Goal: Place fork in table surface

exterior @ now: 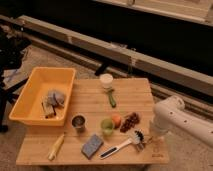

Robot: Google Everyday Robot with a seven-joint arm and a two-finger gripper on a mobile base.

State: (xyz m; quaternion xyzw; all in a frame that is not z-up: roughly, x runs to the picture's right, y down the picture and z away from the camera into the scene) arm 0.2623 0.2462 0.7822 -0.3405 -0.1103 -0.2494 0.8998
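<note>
Reaching down with the hand [151,142] to the right front corner of the surface [135,95], just beside the head of the dish brush [121,147] and near the grape bunch [130,121]. The hand is shut; cannot make out anything held in it. Cannot pick out the fork apart from the hand; probably in or under it, low over the wood. Judging by that: grasp likely just made, lifting, carrying, set-down, release and withdrawal left.

The hand [149,143] hangs low, pointing downward, at the end of the white arm [185,120]. Just above it the rounded elbow is bent, upper arm stretching away to the hand's right.
</note>
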